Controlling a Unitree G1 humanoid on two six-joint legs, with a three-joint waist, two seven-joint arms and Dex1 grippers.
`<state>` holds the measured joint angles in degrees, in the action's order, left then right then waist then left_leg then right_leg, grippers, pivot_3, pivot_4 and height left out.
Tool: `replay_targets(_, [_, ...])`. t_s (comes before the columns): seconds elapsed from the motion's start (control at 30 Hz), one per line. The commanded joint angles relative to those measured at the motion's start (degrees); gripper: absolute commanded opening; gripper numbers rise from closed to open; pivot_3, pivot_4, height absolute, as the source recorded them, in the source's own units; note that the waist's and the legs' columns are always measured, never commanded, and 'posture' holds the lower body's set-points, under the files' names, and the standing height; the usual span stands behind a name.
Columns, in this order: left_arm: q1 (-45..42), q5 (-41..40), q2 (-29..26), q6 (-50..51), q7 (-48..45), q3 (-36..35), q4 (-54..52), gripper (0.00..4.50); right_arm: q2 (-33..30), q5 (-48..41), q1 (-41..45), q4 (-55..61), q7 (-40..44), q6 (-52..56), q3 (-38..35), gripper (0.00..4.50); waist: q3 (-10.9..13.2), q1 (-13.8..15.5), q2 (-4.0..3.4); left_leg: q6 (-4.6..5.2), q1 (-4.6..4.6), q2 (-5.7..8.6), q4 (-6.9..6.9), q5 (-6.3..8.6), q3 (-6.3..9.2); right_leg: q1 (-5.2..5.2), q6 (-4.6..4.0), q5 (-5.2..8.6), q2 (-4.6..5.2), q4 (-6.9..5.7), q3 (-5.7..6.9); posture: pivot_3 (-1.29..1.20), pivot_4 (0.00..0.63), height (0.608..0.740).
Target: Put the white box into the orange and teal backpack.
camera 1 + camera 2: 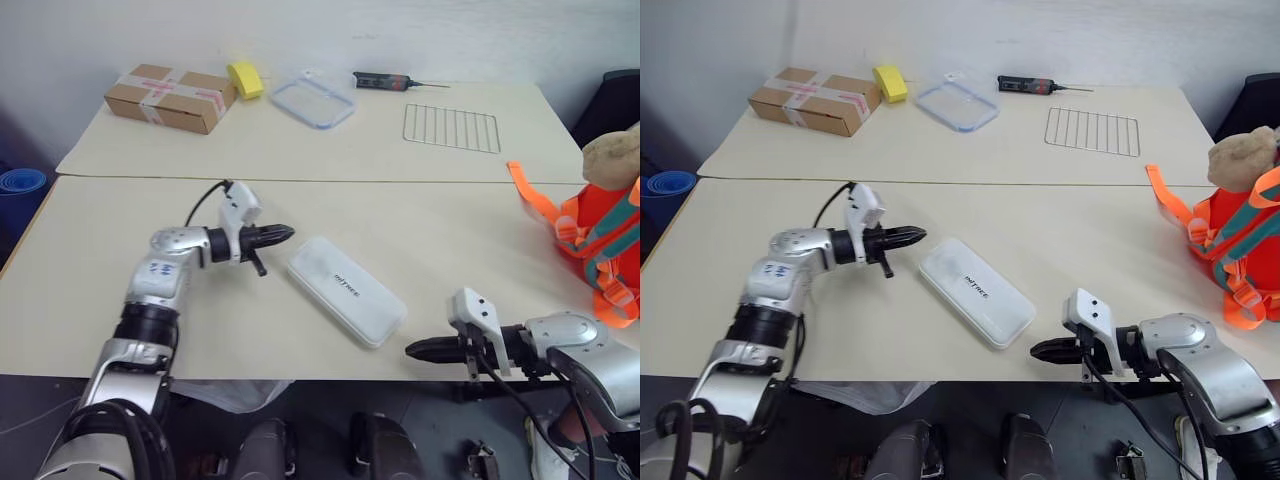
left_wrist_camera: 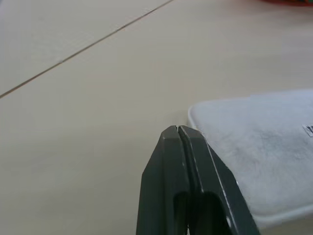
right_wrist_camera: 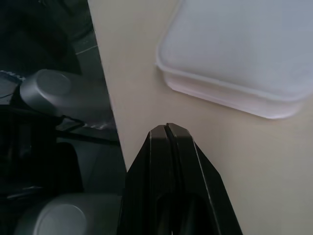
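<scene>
Nearest the camera, the right gripper hangs at the table's front edge, fingers pressed together and empty. Largest, the orange and teal backpack slumps at the far right; the white box lies flat mid-table, well apart from it. It looks light, stiff and slick, best pinched across its narrow width, and the left gripper, also closed and empty, sits just beside its far left corner.

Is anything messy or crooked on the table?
Nothing is spilled or broken. The white box lies flat but slanted across the table, between the two shut hands. The orange and teal backpack sits at the table's right edge, its straps sprawled out.
</scene>
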<state>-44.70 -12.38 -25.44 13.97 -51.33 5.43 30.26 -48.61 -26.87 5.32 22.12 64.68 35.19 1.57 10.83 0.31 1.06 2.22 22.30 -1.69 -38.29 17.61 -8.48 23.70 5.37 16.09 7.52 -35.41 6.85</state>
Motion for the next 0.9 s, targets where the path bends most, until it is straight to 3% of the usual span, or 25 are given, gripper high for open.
replay_targets(0.03, [-2.7,2.1,1.8,-5.7,-2.0,0.9,5.3,0.02,3.1,1.0,1.8,0.8,-4.2,-1.4,0.9,0.00,0.0,-0.2,0.00,-0.01,0.00,0.00,0.01,0.00,0.00,0.01,0.00,0.00,0.00,0.00,0.02,0.00,0.150,0.740])
replay_targets(0.2, [-3.2,2.2,2.3,-5.8,-7.5,1.8,7.1,0.02,4.9,4.0,3.6,-1.4,-6.7,-3.8,1.7,0.00,0.0,-0.4,0.04,0.00,0.06,0.01,-0.03,-0.01,0.02,0.03,0.00,0.00,-0.01,-0.10,0.06,0.00,0.150,0.740])
replay_targets(0.43, [5.3,-1.7,-1.7,3.5,-15.1,2.1,-7.9,0.02,4.5,5.4,5.5,-4.8,-6.4,-6.5,0.6,0.00,0.0,-0.5,0.04,0.00,0.02,-0.03,-0.11,0.00,0.04,0.00,0.00,0.00,0.01,-0.12,0.04,0.00,0.150,0.740])
replay_targets(0.9, [19.7,-5.1,-3.0,18.1,-5.2,-1.8,-33.0,0.02,5.0,9.1,14.1,-17.8,-3.4,-14.8,0.7,0.00,0.0,-0.4,0.06,0.03,0.14,-0.04,-0.47,0.18,0.20,-0.07,-0.02,0.01,0.07,-0.11,-0.34,0.00,0.150,0.740])
